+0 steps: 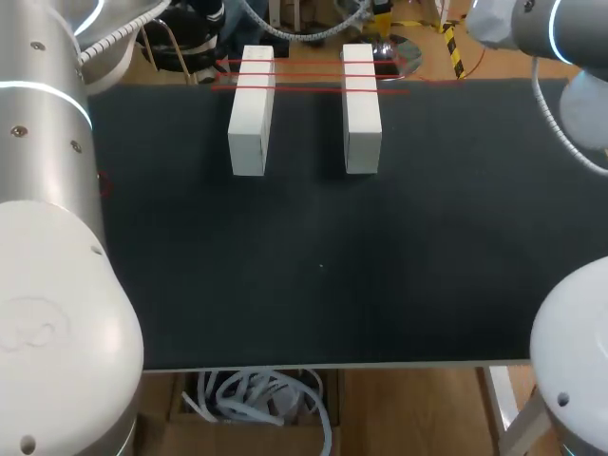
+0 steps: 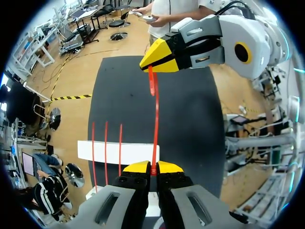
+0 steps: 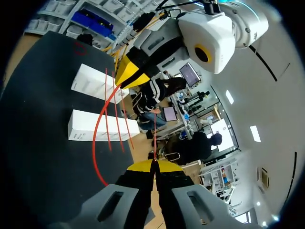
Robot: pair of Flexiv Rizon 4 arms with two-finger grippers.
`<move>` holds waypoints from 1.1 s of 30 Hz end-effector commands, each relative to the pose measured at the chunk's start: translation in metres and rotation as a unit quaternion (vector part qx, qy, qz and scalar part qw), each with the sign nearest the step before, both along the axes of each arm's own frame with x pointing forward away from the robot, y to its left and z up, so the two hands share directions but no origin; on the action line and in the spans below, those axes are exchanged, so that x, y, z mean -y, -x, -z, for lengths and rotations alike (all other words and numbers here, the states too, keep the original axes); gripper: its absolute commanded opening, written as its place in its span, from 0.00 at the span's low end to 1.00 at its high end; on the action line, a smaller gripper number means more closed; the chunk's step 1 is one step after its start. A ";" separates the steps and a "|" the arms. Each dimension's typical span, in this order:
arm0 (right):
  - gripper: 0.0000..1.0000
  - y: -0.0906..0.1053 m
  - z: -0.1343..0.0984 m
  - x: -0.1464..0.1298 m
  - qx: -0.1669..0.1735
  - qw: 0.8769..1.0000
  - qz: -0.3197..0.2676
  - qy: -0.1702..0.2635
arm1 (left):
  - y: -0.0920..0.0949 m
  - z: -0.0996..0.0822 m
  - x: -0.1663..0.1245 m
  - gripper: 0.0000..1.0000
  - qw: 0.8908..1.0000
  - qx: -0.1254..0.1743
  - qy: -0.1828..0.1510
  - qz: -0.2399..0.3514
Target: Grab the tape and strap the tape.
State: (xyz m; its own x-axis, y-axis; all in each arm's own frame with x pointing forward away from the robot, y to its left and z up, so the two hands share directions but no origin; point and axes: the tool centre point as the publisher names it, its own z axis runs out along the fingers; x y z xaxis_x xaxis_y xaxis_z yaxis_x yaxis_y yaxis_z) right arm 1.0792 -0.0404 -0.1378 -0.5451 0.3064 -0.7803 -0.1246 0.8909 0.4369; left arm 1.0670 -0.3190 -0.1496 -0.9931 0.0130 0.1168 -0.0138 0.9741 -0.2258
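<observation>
Red marks the task's thing here: a thin red tape strip [image 2: 156, 119] runs from one gripper to the other. The left gripper [image 2: 152, 168] has its 2 yellow tips pressed together on one end of the strip. The right gripper [image 3: 153, 165] is clamped the same way on the other end, with the tape pinched between its closed tips. In the left wrist view the strip reads as a nearly straight line between the 2 grippers. In the right wrist view it shows as a bowed curve. It hangs over the black table [image 1: 313, 266] and crosses 1 white block near that block's end; whether it touches the block I cannot tell.

In the head view, 2 white rectangular blocks lie in the upper middle of the frame, apart from each other with their long sides parallel: the left white block [image 1: 251, 119] and the right white block [image 1: 362, 114]. A set of 3 laid red tape lines [image 1: 309, 77] crosses both blocks at their far ends and bridges the gap between them. The lines sit close together and roughly parallel. The white left arm [image 1: 47, 237] fills the left edge of the frame. The white right arm [image 1: 579, 332] takes the right edge.
</observation>
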 end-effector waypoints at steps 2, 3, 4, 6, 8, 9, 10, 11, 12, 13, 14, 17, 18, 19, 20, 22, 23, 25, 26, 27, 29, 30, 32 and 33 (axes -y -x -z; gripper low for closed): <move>0.00 0.000 -0.003 -0.008 -0.003 1.000 -0.001 0.015 | -0.002 -0.001 0.001 0.00 1.000 -0.002 -0.003 0.000; 0.00 0.000 -0.002 -0.009 -0.002 1.000 -0.003 0.017 | -0.002 -0.001 0.001 0.00 1.000 -0.002 -0.003 0.000; 0.00 0.000 -0.002 -0.010 -0.002 1.000 -0.004 0.018 | -0.002 -0.001 0.001 0.00 1.000 -0.002 -0.003 0.000; 0.00 -0.001 -0.002 -0.012 -0.002 1.000 -0.004 0.018 | -0.002 -0.001 0.001 0.00 1.000 -0.002 -0.003 0.000; 0.00 -0.002 -0.002 -0.014 -0.001 1.000 -0.008 0.025 | -0.002 -0.001 0.001 0.00 1.000 -0.002 -0.003 0.000; 0.00 -0.002 -0.001 -0.015 -0.002 1.000 -0.009 0.026 | -0.002 -0.001 0.001 0.00 1.000 -0.002 -0.003 0.000; 0.00 -0.002 -0.001 -0.016 -0.001 1.000 -0.012 0.029 | -0.002 -0.001 0.001 0.00 1.000 -0.002 -0.003 0.000; 0.00 -0.002 -0.001 -0.017 -0.001 0.999 -0.014 0.033 | -0.002 -0.001 0.001 0.00 1.000 -0.002 -0.003 0.000; 0.00 -0.002 -0.001 -0.018 -0.001 0.999 -0.016 0.035 | -0.002 -0.001 0.001 0.00 1.000 -0.002 -0.003 0.000; 0.00 -0.002 0.000 -0.019 0.000 0.999 -0.021 0.042 | -0.002 -0.001 0.001 0.00 1.000 -0.002 -0.003 0.000; 0.00 -0.002 0.000 -0.020 0.001 0.999 -0.021 0.045 | -0.002 -0.001 0.001 0.00 1.000 -0.002 -0.003 0.000; 0.00 -0.002 0.000 -0.022 0.005 0.998 -0.028 0.058 | -0.002 -0.001 0.001 0.00 1.000 -0.002 -0.003 0.000; 0.00 -0.002 0.000 -0.023 0.005 0.998 -0.029 0.059 | -0.002 -0.001 0.001 0.00 1.000 -0.002 -0.003 0.000; 0.00 -0.002 0.000 -0.025 0.006 0.998 -0.030 0.061 | -0.002 -0.001 0.001 0.00 1.000 -0.002 -0.003 0.000; 0.00 -0.001 0.000 -0.026 0.006 0.998 -0.030 0.061 | -0.002 -0.001 0.001 0.00 1.000 -0.002 -0.003 0.000; 0.00 -0.001 0.001 -0.028 0.006 0.998 -0.030 0.061 | -0.002 -0.001 0.001 0.00 1.000 -0.002 -0.003 0.000; 0.00 -0.001 0.002 -0.029 0.007 0.997 -0.030 0.064 | -0.002 -0.001 0.001 0.00 1.000 -0.002 -0.003 0.000; 0.00 -0.001 0.005 -0.030 0.000 0.998 -0.025 0.060 | -0.002 -0.001 0.001 0.00 1.000 -0.002 -0.003 0.000; 0.00 -0.001 0.005 -0.031 0.001 0.998 -0.026 0.062 | -0.002 -0.001 0.001 0.00 1.000 -0.002 -0.003 0.000; 0.00 0.000 0.005 -0.033 0.002 0.997 -0.026 0.066 | -0.002 -0.001 0.001 0.00 1.000 -0.002 -0.003 0.000; 0.00 0.000 0.006 -0.034 0.002 0.997 -0.026 0.067 | -0.002 -0.001 0.001 0.00 1.000 -0.002 -0.003 0.000; 0.00 0.000 0.006 -0.035 0.002 0.997 -0.024 0.068 | -0.002 -0.001 0.001 0.00 1.000 -0.002 -0.003 0.000; 0.00 0.000 0.007 -0.037 0.003 0.997 -0.023 0.072 | -0.002 -0.001 0.001 0.00 1.000 -0.002 -0.003 0.000; 0.00 0.000 0.007 -0.038 0.004 0.997 -0.023 0.072 | -0.002 -0.001 0.001 0.00 1.000 -0.002 -0.003 0.000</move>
State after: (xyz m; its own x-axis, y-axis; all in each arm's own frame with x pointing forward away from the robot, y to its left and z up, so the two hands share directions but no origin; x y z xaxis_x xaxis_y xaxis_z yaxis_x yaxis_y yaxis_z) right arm 1.0803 -0.0092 -0.1444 -0.5531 0.1663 -0.8164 -0.1982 0.9255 0.3228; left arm 1.0673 -0.3193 -0.1495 -0.9930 0.0126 0.1170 -0.0142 0.9743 -0.2249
